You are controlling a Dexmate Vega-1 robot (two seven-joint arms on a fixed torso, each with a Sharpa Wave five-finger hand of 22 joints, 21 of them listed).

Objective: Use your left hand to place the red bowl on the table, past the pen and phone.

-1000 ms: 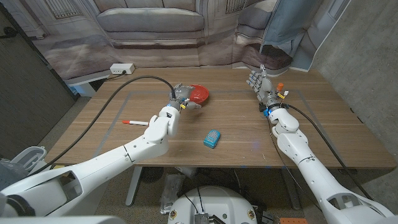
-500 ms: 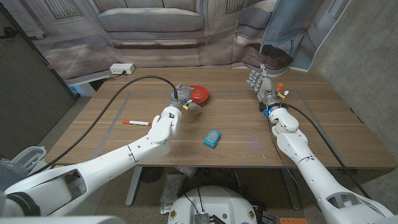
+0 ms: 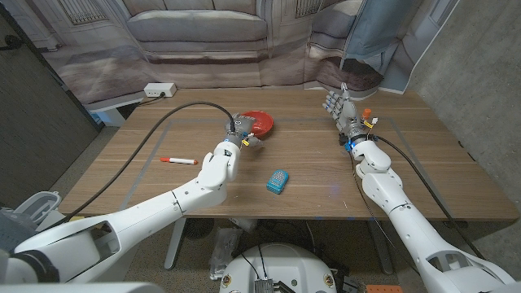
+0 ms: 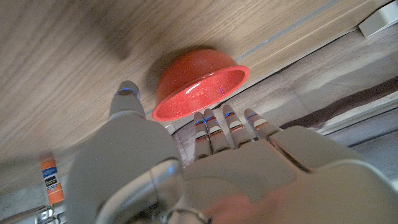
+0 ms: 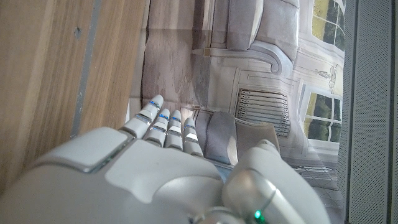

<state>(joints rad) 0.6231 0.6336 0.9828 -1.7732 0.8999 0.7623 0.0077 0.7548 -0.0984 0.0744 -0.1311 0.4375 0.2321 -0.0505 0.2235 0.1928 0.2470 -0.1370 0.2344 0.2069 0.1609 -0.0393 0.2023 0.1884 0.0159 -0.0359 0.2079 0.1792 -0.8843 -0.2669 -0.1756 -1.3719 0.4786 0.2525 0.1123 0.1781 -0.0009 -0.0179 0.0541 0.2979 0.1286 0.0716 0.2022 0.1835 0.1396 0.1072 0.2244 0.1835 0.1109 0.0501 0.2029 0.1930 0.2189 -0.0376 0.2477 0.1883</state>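
red bowl (image 3: 260,122) sits upright on the table (image 3: 423,163), well beyond the teal phone (image 3: 278,181) and the red-capped pen (image 3: 177,160). left hand (image 3: 242,133) is right beside the bowl's near rim, fingers (image 4: 214,127) spread and gripping nothing. right hand (image 3: 343,110) stands far across from the bowl, fingers straight, nothing in it. no readable writing on anything.

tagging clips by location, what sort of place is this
Probably a lab or studio dressed as a living room: the sofa and windows sit on a wrinkled printed backdrop, behind a wooden table beside a bare concrete wall.
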